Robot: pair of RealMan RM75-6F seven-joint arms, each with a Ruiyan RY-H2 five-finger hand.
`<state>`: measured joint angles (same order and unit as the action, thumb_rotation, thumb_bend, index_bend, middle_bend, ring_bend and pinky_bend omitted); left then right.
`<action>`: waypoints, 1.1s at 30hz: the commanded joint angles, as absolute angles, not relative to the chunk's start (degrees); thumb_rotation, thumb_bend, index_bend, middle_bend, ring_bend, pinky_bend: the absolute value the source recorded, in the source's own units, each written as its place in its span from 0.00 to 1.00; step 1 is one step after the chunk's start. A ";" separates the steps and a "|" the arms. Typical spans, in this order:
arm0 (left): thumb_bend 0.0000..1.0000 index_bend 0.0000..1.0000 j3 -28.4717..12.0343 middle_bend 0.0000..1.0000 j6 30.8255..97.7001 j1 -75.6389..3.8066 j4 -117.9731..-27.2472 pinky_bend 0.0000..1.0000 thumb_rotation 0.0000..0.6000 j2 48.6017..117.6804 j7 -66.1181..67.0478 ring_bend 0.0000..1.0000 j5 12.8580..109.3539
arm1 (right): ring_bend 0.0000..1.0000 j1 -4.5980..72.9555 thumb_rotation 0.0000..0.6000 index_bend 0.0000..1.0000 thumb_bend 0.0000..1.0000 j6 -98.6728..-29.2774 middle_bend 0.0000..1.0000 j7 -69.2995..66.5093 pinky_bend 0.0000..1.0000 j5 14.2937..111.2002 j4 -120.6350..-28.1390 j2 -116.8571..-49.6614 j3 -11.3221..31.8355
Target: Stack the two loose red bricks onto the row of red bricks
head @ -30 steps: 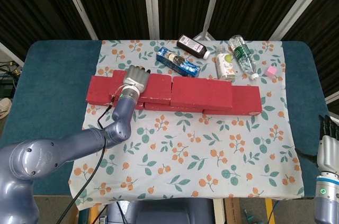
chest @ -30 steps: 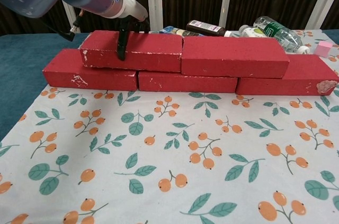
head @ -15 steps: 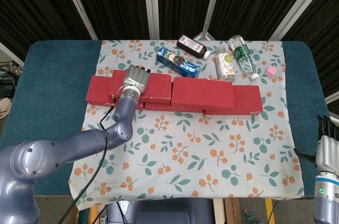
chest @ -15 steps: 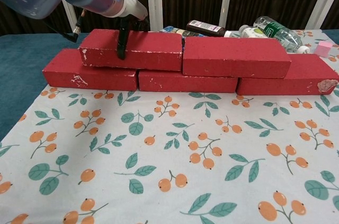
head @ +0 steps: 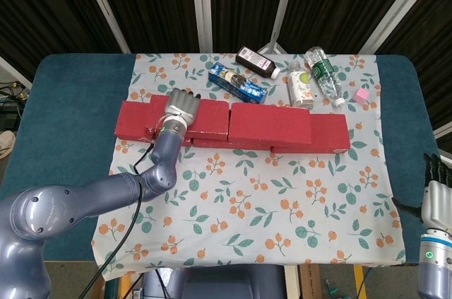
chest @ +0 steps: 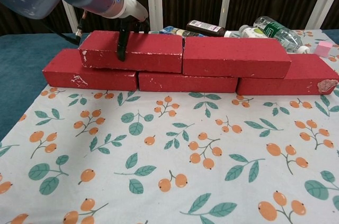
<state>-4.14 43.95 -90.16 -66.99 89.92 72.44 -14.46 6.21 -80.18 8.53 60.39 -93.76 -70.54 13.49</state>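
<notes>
On the counter [head: 63, 101], the left upper brick [chest: 132, 50] is being gripped by the left hand [head: 181, 104]; its fingers [chest: 122, 41] are being wrapped over the top, with one pressed down the front face. That brick is being carried on the bottom row of bricks [chest: 185, 82], end to end with the right upper brick [chest: 235, 57], the two touching. Behind the row, a blue box [head: 237, 82], a dark bottle [head: 256, 62], two clear bottles [head: 316, 76] and a pink cube [head: 362, 94] are lying on the flowered cloth [head: 268, 200]. At the far right edge, the right hand [head: 438, 196] is being held off the counter, nothing in it, though how far the fingers are spread cannot be told.
</notes>
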 commanded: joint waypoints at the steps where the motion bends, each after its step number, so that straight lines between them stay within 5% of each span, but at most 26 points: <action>1: 0.00 0.14 -4.33 0.30 44.14 -89.99 -67.33 0.25 1.00 89.82 72.52 0.23 -14.45 | 0.00 6.19 1.00 0.00 0.00 -80.16 0.00 8.44 0.00 60.38 -93.79 -70.52 13.51; 33: 0.00 0.13 -6.33 0.30 44.77 -88.82 -66.58 0.25 1.00 91.21 74.60 0.23 -14.47 | 0.00 6.10 1.00 0.00 0.00 -80.34 0.00 8.35 0.00 60.27 -93.99 -70.40 13.60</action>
